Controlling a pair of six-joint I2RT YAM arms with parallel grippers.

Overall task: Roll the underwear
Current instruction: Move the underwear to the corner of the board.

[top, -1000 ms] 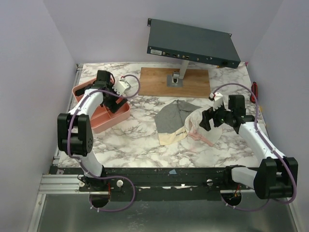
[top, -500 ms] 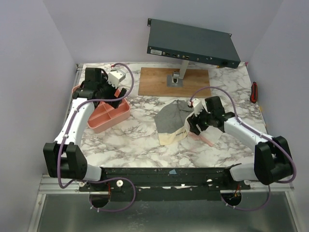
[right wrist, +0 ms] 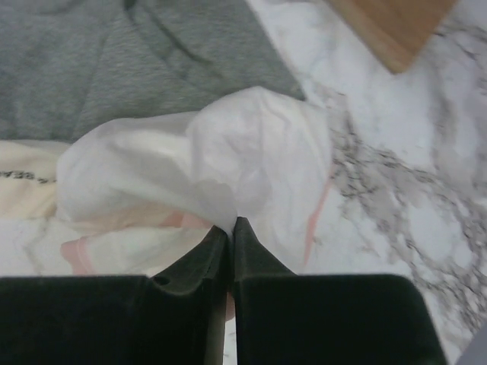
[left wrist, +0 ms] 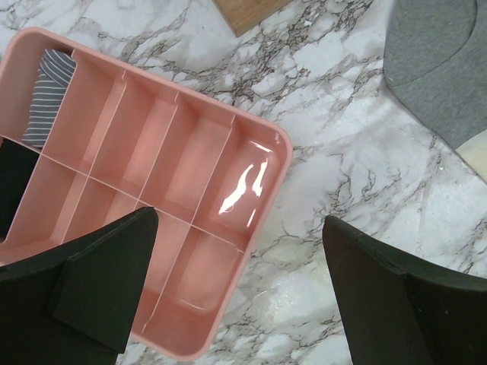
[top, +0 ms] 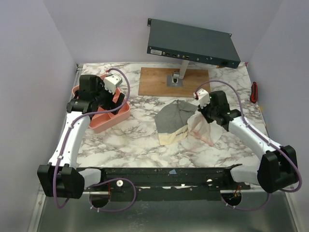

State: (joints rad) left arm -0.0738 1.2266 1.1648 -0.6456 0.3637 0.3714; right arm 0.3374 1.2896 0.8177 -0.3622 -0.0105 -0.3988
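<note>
Marble-patterned counter [top: 135, 140] carries the work, with lilac walls on three sides; a wooden board [top: 154, 82] and a dark rack unit [top: 193, 43] on a stand sit at the far edge.

White underwear [top: 203, 130], trimmed in pink, lies right of centre on the counter; its left side rests against and partly over a grey underwear [top: 169, 118] with a cream waistband. In the right wrist view the white piece [right wrist: 251, 152] is bunched into a loose mound, not flat; creases run toward the pinch.

Right end effector [top: 198, 116] has its fingers pressed together on a fold at the mound's near side; a small peak of cloth is drawn up between them. Left end effector [top: 112, 99] hangs with fingers spread wide over the pink tray [top: 123, 115], holding nothing; a striped roll [left wrist: 47, 95] sits in one corner compartment.

Handling, as judged: the fabric is thin, light and limp, with no stiffness of its own; it will sag and crumple wherever it is lifted from a single point. The polished counter probably offers little friction, so the cloth may slide instead of rolling unless one edge is pinned.

Best hold, as judged: the waistband or a pink-hemmed edge, where the cloth is doubled and less likely to slip from the pinch; two points are preferable to one. The piece needs spreading flat before any roll is begun. Risk noted: the grey underwear may be dragged along where the two overlap.
</note>
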